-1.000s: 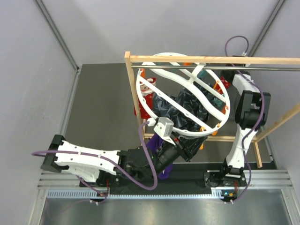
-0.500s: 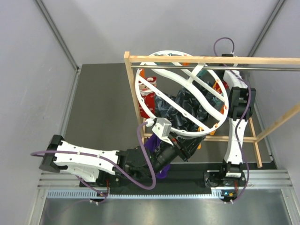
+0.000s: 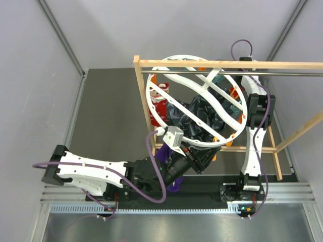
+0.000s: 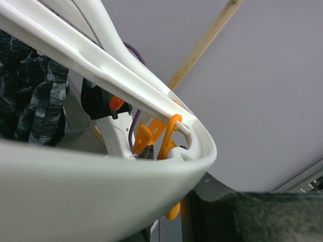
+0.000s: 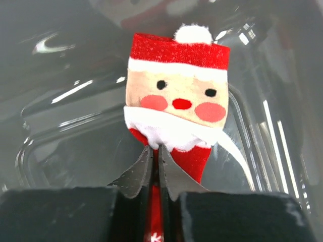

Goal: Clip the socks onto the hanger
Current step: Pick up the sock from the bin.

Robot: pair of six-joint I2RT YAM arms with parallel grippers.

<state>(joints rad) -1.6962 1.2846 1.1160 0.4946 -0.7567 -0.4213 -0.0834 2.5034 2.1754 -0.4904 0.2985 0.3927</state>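
Your right gripper is pinched shut on the floppy, light Santa sock, centre frame. Clip it near the cuff. Can't tell on your left gripper.

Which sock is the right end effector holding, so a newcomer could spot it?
Follow the right arm to the right end of the wooden rack. There the right end effector pinches a red sock. Unlike the dark socks seen through the white hanger, it shows a Santa face with a white pompom.
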